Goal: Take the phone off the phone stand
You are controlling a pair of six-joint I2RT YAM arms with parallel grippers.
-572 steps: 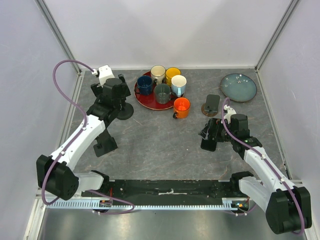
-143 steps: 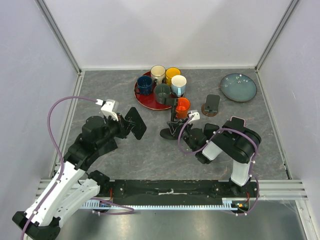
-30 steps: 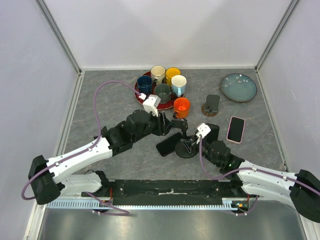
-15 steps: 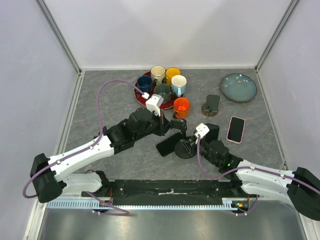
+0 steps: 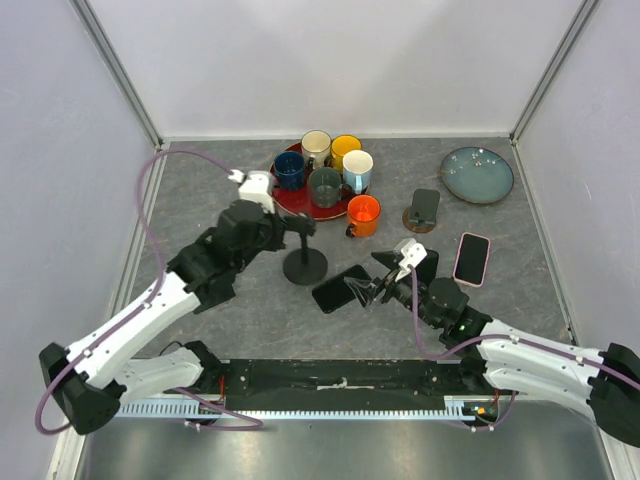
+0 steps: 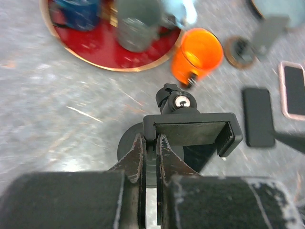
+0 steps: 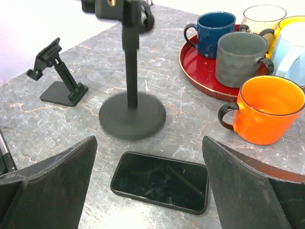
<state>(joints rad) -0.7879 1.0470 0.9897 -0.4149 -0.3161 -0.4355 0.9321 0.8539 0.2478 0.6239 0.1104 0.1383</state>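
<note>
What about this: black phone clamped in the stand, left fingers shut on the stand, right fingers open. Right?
Not clamped: the black phone lies flat on the table by the phone stand base, as the right wrist view shows. The rest stands: left fingers shut on the stand, right fingers open.

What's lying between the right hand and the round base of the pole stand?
The black phone, lying flat, sits between the right hand and the stand's round base, clearest in the right wrist view.
</note>
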